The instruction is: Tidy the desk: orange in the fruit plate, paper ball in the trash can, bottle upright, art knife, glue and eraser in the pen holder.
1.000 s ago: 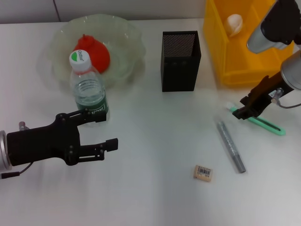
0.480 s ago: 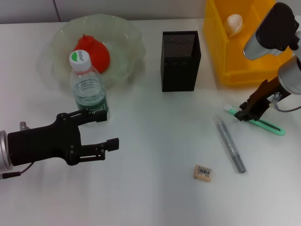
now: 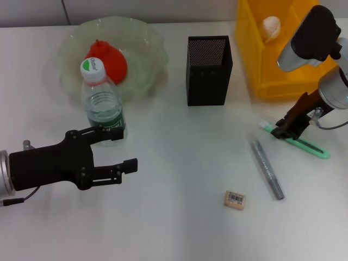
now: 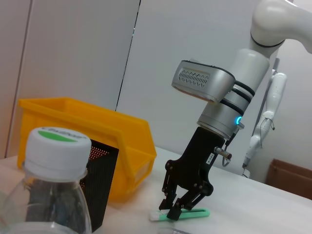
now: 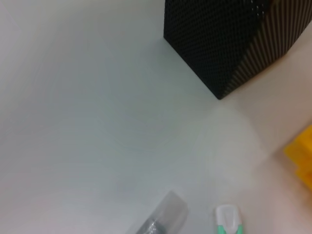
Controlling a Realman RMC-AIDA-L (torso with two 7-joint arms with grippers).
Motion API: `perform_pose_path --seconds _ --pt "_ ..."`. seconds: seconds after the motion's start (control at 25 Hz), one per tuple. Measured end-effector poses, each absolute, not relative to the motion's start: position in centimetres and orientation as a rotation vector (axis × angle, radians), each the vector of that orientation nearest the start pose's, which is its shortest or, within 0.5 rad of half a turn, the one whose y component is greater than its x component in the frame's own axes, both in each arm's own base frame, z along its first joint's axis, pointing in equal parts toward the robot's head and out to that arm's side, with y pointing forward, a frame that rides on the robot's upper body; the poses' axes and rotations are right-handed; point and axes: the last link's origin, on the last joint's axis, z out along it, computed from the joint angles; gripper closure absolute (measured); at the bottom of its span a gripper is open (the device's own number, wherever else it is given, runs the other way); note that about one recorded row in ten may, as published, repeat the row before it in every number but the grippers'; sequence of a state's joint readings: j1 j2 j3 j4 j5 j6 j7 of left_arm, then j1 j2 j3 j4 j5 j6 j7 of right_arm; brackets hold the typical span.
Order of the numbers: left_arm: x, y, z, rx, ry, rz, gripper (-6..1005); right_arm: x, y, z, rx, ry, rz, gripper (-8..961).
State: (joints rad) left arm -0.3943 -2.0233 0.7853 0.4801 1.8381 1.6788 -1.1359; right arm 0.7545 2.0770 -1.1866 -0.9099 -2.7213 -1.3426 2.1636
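Note:
The orange (image 3: 110, 62) lies in the pale-green fruit plate (image 3: 142, 41). In front of the plate the bottle (image 3: 102, 103) stands upright. My left gripper (image 3: 119, 149) is open just in front of its base, one finger (image 3: 109, 133) against the label. The paper ball (image 3: 271, 27) sits inside the yellow trash can (image 3: 280, 76). My right gripper (image 3: 283, 130) is closing, its tips down at the white end of the green art knife (image 3: 307, 145). The grey glue stick (image 3: 267, 169) and the beige eraser (image 3: 235, 199) lie on the table. The black mesh pen holder (image 3: 209, 69) stands at mid-back.
The left wrist view shows the bottle cap (image 4: 58, 146) close up, the pen holder (image 4: 100, 180), the trash can (image 4: 83, 126) and the right gripper (image 4: 173, 209) on the art knife (image 4: 192, 213). The right wrist view shows the pen holder (image 5: 219, 39), the glue (image 5: 161, 219) and the knife tip (image 5: 226, 219).
My right gripper has come down slightly and closed further at the knife's white end, while its forearm swung left. The left arm and the bottle have not moved.

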Motion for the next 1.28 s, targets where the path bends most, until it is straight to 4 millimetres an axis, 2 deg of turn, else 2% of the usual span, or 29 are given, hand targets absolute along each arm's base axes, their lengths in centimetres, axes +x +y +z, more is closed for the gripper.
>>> perform_pose_path --seconds 0.24,0.28,0.36,0.44,0.48,0.52,0.64,0.68,0.72,0.84,0.88,0.92,0.96,1.0,1.08,1.12,1.16,1.2,1.28 --pt "-29.4 27.1 -0.6 -2.743 -0.564 -0.881 150 23.1 39.2 -0.8 -2.635 0.708 -0.618 783" --pt "-29.4 27.1 -0.6 -2.743 -0.564 -0.88 150 22.6 39.4 0.2 -2.627 0.739 -0.552 783" --pt "-29.4 27.1 -0.6 -2.741 -0.564 -0.883 150 22.4 39.4 0.7 -2.624 0.755 -0.514 785" --pt "-29.4 27.1 -0.5 -2.74 -0.563 -0.884 150 21.4 39.4 2.4 -2.64 0.81 -0.359 787" --pt "-29.5 27.1 -0.4 -2.735 -0.564 -0.89 150 20.4 39.3 4.8 -2.665 0.893 -0.053 788" --pt "-29.5 27.1 -0.4 -2.735 -0.564 -0.89 150 20.4 39.3 4.8 -2.665 0.893 -0.053 788" --pt "-29.5 27.1 -0.4 -2.731 -0.565 -0.893 150 19.6 39.8 8.6 -2.645 0.95 0.422 788" --pt "-29.5 27.1 -0.4 -2.731 -0.565 -0.894 150 20.0 40.1 9.6 -2.619 0.987 0.697 788" --pt "-29.5 27.1 -0.4 -2.731 -0.565 -0.894 150 20.0 40.1 9.6 -2.619 0.987 0.697 788" --pt "-29.5 27.1 -0.3 -2.731 -0.559 -0.891 150 20.6 40.4 8.9 -2.514 0.939 1.033 788" --pt "-29.5 27.1 -0.4 -2.733 -0.553 -0.892 150 20.6 40.6 7.6 -2.44 0.843 1.136 788" --pt "-29.5 27.1 -0.4 -2.733 -0.553 -0.892 150 20.6 40.6 7.6 -2.44 0.843 1.136 787" --pt "-29.4 27.2 -0.4 -2.734 -0.55 -0.892 150 20.1 40.7 5.6 -2.372 0.724 1.181 787" --pt "-29.3 27.2 -0.4 -2.736 -0.549 -0.893 150 20.1 40.7 5.6 -2.372 0.724 1.181 787" --pt "-29.2 27.4 -0.3 -2.738 -0.544 -0.892 150 19.2 41.1 2.4 -2.346 0.614 1.115 787" --pt "-29.2 27.4 -0.3 -2.738 -0.544 -0.892 150 19.2 41.1 2.4 -2.346 0.614 1.115 787" --pt "-29.2 27.4 -0.3 -2.738 -0.543 -0.892 150 18.8 41.5 0.3 -2.373 0.594 1.031 787" --pt "-29.2 27.4 -0.3 -2.738 -0.544 -0.892 150 18.8 41.5 0.3 -2.373 0.594 1.031 787" --pt "-29.3 27.3 -0.3 -2.736 -0.545 -0.891 150 18.9 42.4 -1.5 -2.374 0.642 0.926 787"
